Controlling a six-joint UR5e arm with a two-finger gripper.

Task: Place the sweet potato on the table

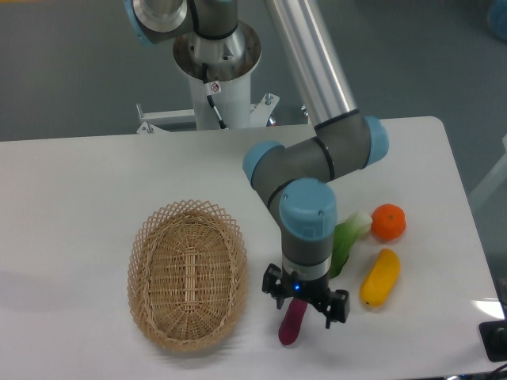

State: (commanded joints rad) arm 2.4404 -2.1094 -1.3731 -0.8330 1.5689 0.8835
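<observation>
The magenta-purple sweet potato [289, 326] lies on the white table [79, 174] near the front edge, to the right of the basket. Its upper end is hidden under my gripper [307, 307], which points straight down over it. The two black jaws stand spread to either side of the sweet potato, with a gap showing between each and it, so the gripper looks open. The lower end of the sweet potato sticks out toward the front.
An oval wicker basket [188, 273] stands left of the gripper. A green leafy vegetable [344, 237], a round orange fruit [388, 222] and a yellow-orange oblong vegetable [380, 277] lie to the right. The arm's base is at the back.
</observation>
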